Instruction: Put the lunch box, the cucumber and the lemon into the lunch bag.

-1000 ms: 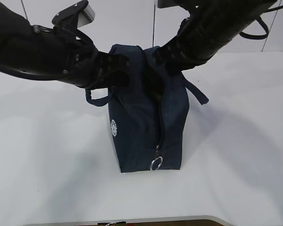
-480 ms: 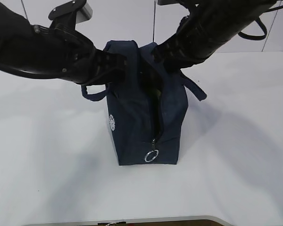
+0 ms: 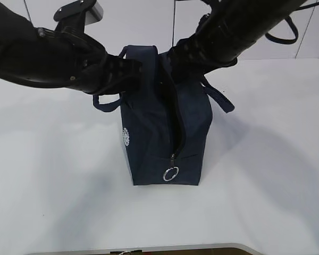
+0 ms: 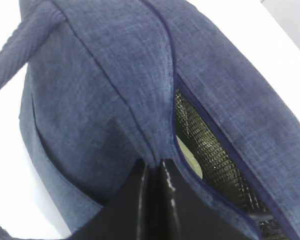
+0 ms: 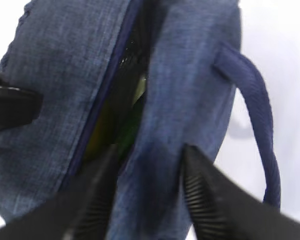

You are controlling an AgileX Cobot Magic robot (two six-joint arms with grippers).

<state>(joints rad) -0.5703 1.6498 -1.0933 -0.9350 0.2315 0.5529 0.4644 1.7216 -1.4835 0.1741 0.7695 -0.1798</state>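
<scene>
The navy lunch bag (image 3: 159, 133) stands upright mid-table, its zipper open along the top and down to the silver ring pull (image 3: 170, 173). My left gripper (image 3: 135, 69) is shut, pinching the bag's left zipper edge (image 4: 154, 167). My right gripper (image 3: 175, 58) is open (image 5: 149, 150), one finger inside the opening and one outside the right wall. Through the slit, the left wrist view shows the pale green lid of the lunch box (image 4: 192, 160). The right wrist view shows dark green of the cucumber (image 5: 132, 125) and a yellow patch, the lemon (image 5: 96, 137), both blurred.
The bag's loop handles hang at its left (image 3: 106, 102) and right (image 3: 220, 98). A white round logo (image 3: 126, 137) faces left. The white table (image 3: 266, 186) surrounds the bag; its front edge is near the bottom of the exterior view.
The bag's front end with the ring pull has shifted back and slightly left. Both grippers stay at the bag's top.
</scene>
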